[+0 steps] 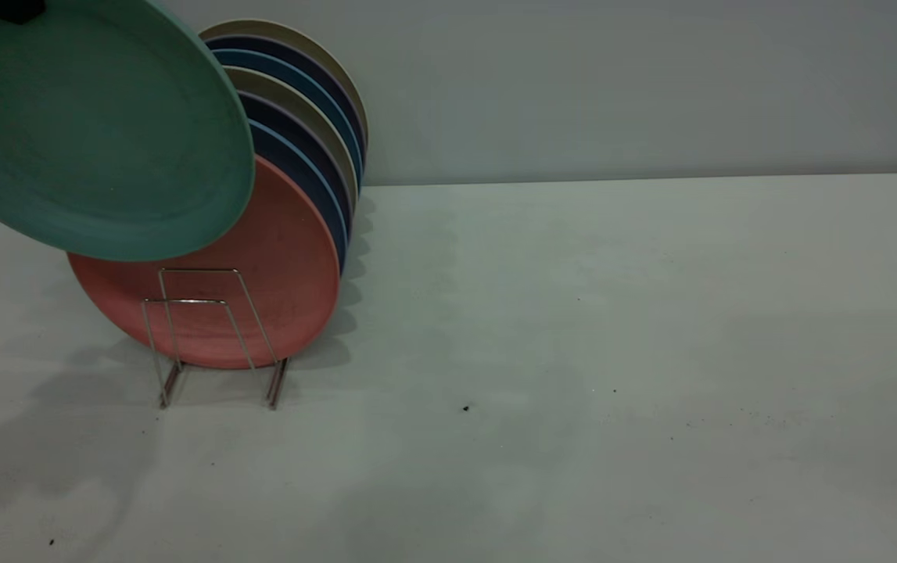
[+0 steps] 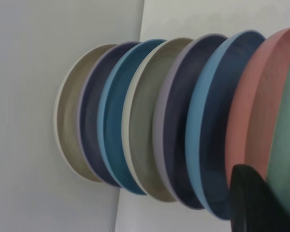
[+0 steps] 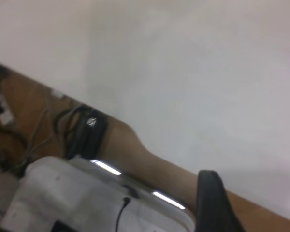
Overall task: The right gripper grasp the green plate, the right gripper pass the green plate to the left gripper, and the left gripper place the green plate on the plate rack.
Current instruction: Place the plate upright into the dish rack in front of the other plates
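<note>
The green plate (image 1: pixel 96 133) hangs tilted in the air at the upper left of the exterior view, overlapping the top of the salmon-pink plate (image 1: pixel 260 289) that stands foremost in the plate rack (image 1: pixel 206 328). The left gripper (image 2: pixel 258 203) shows only one dark finger in its wrist view, lying against the green plate's rim; it is judged to be gripping the plate, since nothing else supports it. The right gripper (image 3: pixel 212 203) is away from the table, aimed at a wall — whether its jaws are apart cannot be told. Step in hand: seating the plate. Two front wire loops stand empty before the pink plate. To do it well, bring the plate nearer upright, align its lower edge with the slot just ahead of the pink plate, and lower slowly — release only once the rim rests between the loops.
</note>
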Tool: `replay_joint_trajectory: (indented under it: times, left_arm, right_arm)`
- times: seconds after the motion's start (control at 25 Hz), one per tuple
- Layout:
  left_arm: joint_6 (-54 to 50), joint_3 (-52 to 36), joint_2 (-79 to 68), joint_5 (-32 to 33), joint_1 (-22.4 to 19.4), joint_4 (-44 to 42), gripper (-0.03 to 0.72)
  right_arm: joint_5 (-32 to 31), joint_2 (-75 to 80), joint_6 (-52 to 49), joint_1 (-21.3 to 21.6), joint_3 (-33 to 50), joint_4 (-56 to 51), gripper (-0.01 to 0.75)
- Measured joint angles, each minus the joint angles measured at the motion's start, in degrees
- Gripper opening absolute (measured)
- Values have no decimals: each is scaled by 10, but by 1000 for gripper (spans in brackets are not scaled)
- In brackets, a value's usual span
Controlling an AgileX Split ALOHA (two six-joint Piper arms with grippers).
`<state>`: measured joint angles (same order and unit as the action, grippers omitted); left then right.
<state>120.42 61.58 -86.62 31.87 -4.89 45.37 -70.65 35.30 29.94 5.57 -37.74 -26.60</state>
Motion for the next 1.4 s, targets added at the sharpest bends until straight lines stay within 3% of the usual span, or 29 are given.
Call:
replay_joint_trajectory:
  times: [0.52,1.4]
  left_arm:
    - [0,0,-20,-53,68,-84,91]
    - [0,0,-72,-66,76,-96,91]
  right_arm:
    - [22,-171,-58,0,92,62,442]
    - [47,-171,-60,0,101,62,442]
